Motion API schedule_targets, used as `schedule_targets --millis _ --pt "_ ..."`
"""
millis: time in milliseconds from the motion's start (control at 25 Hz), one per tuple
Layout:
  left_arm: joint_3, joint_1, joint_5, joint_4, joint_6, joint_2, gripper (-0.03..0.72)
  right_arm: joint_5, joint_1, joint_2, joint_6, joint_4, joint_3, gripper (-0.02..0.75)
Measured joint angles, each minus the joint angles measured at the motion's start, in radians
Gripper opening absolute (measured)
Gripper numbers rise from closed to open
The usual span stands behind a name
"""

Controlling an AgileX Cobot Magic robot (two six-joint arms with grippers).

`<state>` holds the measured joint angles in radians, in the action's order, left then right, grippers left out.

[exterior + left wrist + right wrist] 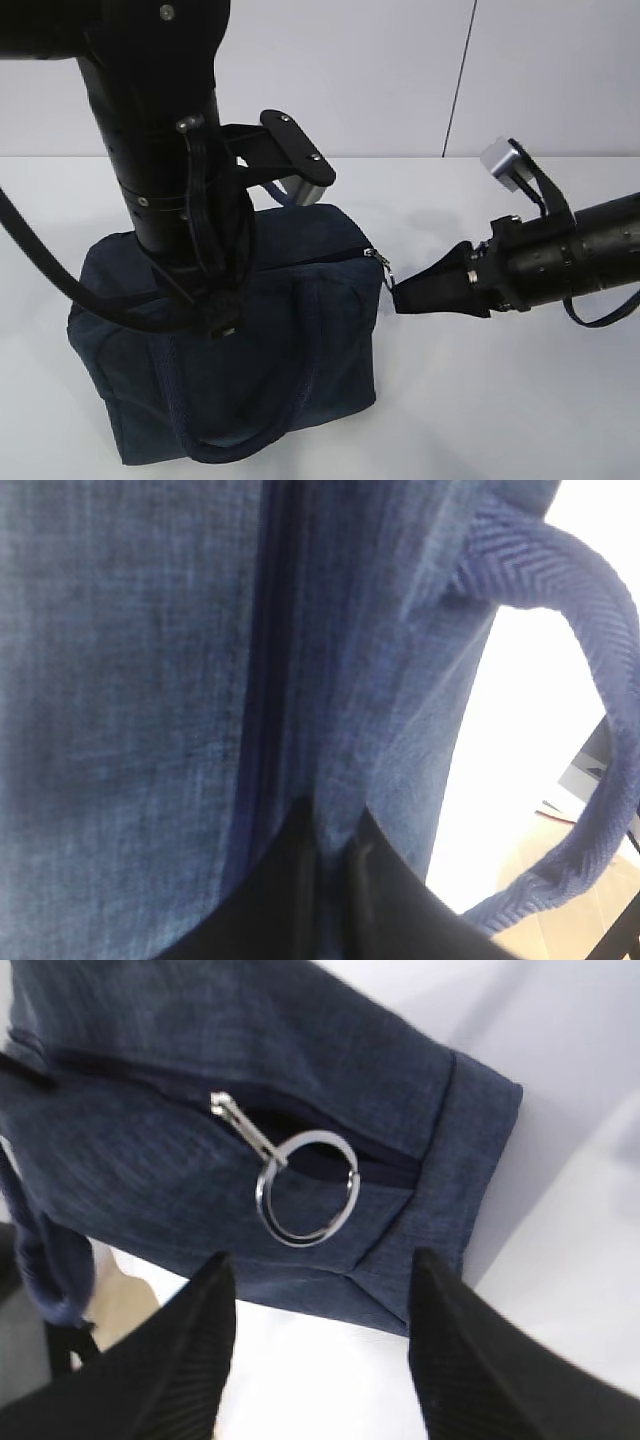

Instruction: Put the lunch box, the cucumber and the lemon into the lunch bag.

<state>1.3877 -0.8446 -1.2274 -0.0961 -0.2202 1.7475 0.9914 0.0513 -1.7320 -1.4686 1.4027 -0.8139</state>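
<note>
Exterior: navy lunch bag (pixel 300 330) sits on the white worktop (pixel 500 420), zipper run along the top, silver ring pull (pixel 383 263) hanging at its right end. Left claw (pixel 215 320) is down on the bag's top among the handles; right claw (pixel 400 297) sits just right of the ring pull, apart from it. Left wrist: claw fingers (pixel 300 900) clenched together against the fabric beside the zipper seam (pixel 265 680); handle loop (pixel 590 700) at right. Right wrist: fingers (pixel 170 1360) spread, released, nothing between them; ring pull above the gap, zipper slightly open behind it. No readable brand, label or writing anywhere. Lunch box, cucumber, lemon not visible.
</note>
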Motion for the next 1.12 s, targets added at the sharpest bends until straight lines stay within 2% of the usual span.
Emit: schedule_targets --millis 240,520,800,1000,1120 --pt "0.0 0.0 0.0 0.0 -0.001 0.0 0.006 -0.104 0.053 0.006 -0.052 -0.012 0.0 0.399" --pt "0.0 0.0 0.0 -0.003 -0.001 0.0 0.006 -0.133 0.053 0.006 -0.191 0.116 0.0 0.399" --pt "0.0 0.0 0.0 -0.006 -0.001 0.0 0.006 -0.132 0.053 0.006 -0.236 0.141 0.0 0.396" --pt "0.0 0.0 0.0 -0.007 -0.002 0.0 0.006 -0.132 0.079 0.006 -0.275 0.147 0.0 0.321" --pt "0.0 0.0 0.0 -0.007 -0.002 0.0 0.006 -0.132 0.089 0.006 -0.293 0.149 0.0 0.309"
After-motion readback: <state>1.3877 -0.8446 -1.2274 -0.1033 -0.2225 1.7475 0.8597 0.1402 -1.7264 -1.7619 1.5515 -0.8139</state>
